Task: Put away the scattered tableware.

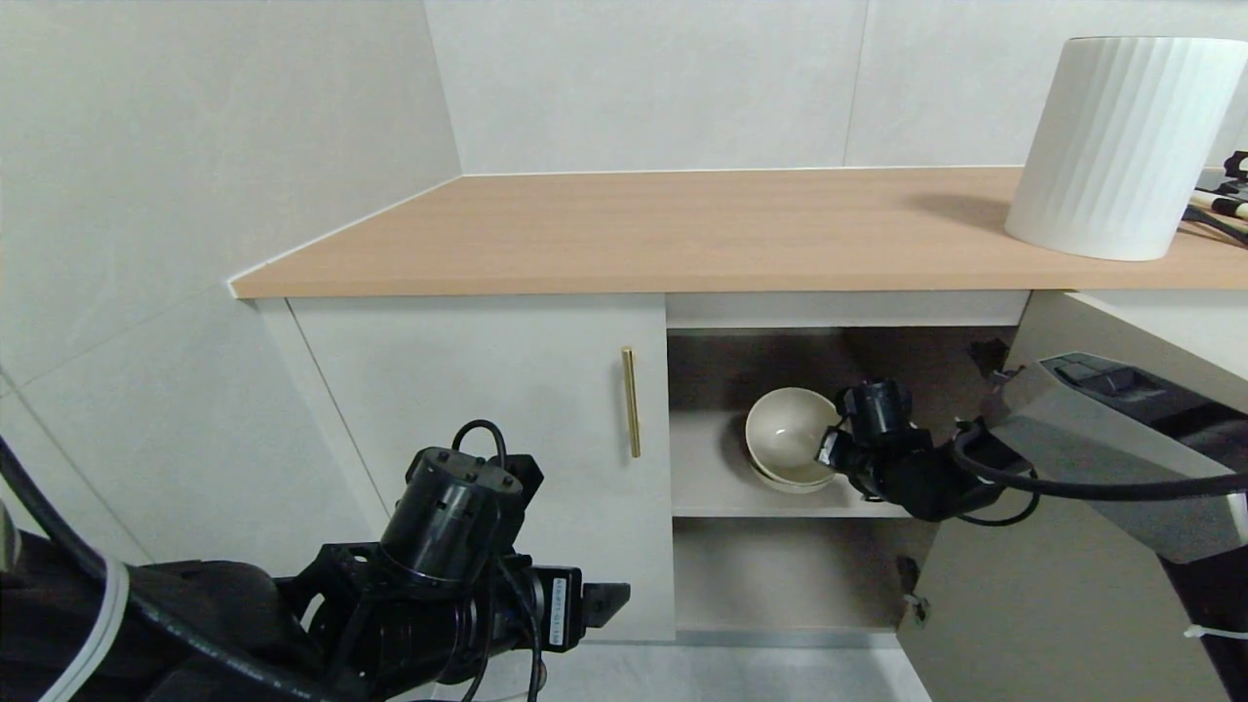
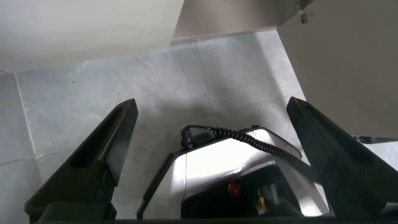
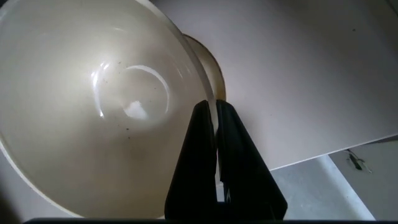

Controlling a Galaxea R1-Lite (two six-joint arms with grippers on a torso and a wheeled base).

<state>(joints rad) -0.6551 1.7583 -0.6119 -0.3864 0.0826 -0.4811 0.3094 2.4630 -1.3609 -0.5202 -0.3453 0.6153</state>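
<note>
A cream bowl point(image 1: 786, 435) is tilted on top of another bowl point(image 1: 792, 481) on the middle shelf point(image 1: 707, 478) of the open cupboard. My right gripper point(image 1: 832, 450) reaches into the cupboard and is shut on the rim of the tilted cream bowl point(image 3: 106, 106); the black fingers point(image 3: 202, 146) pinch the rim from both sides. The lower bowl's edge point(image 3: 212, 68) peeks out behind it. My left gripper point(image 2: 208, 155) hangs low in front of the shut cupboard door, open, with nothing between its fingers point(image 2: 99, 155), over the grey floor.
The left cupboard door point(image 1: 507, 429) with a gold handle point(image 1: 631, 402) is shut; the right door point(image 1: 1053, 585) stands open. A white ribbed container point(image 1: 1121, 146) stands on the wooden countertop point(image 1: 682, 229) at the right. The bottom shelf point(image 1: 780, 575) holds nothing.
</note>
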